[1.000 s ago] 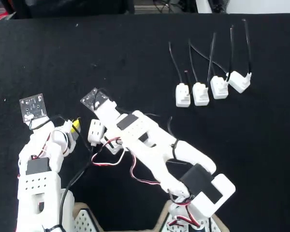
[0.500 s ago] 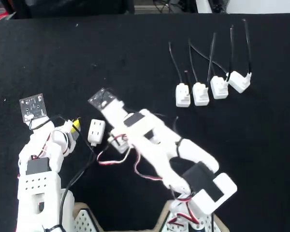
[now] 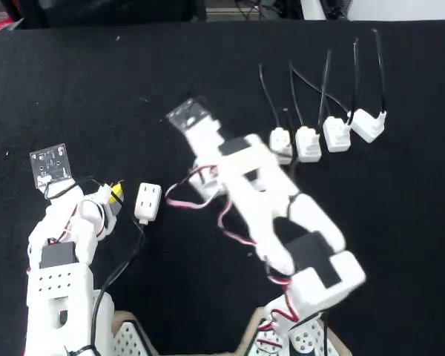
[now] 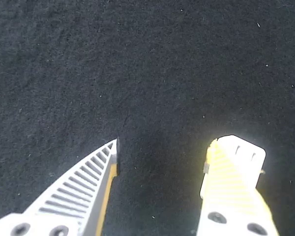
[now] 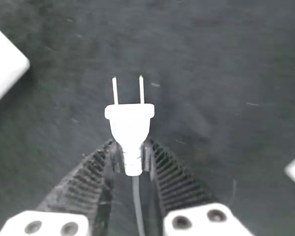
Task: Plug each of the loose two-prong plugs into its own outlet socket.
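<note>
Right end effector (image 5: 130, 147) was clamped on a white two-prong plug (image 5: 129, 120), prongs pointing forward over the black desk (image 3: 96, 89), its arm stretched out to the left of a row of four corded white blocks (image 3: 308, 142), while the left end effector (image 4: 162, 152) hung with jaws apart beside a lone socket (image 3: 147, 202).

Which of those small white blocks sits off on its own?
The white block beside the left arm's pincer. The other four stand together in a row at the far right, each with a black cord.
</note>
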### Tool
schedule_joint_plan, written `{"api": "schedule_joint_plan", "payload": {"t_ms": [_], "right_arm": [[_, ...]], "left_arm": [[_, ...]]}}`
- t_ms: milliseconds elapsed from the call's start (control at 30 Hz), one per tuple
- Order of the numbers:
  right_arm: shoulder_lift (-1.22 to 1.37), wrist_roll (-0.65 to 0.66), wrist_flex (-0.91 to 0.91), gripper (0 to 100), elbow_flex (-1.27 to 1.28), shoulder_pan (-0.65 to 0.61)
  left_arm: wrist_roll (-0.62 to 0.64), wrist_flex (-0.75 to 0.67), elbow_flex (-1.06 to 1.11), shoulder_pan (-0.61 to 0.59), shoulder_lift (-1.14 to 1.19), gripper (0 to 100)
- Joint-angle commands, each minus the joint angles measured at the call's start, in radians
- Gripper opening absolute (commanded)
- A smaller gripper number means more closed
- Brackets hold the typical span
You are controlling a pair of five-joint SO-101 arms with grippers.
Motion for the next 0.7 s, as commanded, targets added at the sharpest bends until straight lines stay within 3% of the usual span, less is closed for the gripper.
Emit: {"api": "schedule_joint_plan", "payload": {"t_ms": [0, 67, 233, 667], "right_arm": [[0.031, -0.1, -0.037, 9.6, -0.013, -0.037], [0.027, -0.133, -0.006, 14.9, -0.022, -0.037], [-0.093, -0.173, 0.124, 12.3, -0.101, -0.035], [0.051, -0.163, -0.035, 12.0, -0.085, -0.02]], "left_arm": [[0.003, 0.005, -0.028, -0.048, -0.011, 29], [0.003, 0.005, -0.028, -0.068, -0.011, 29], [0.003, 0.003, -0.028, -0.071, -0.011, 29], [0.003, 0.003, -0.028, -0.073, -0.011, 29]]}}
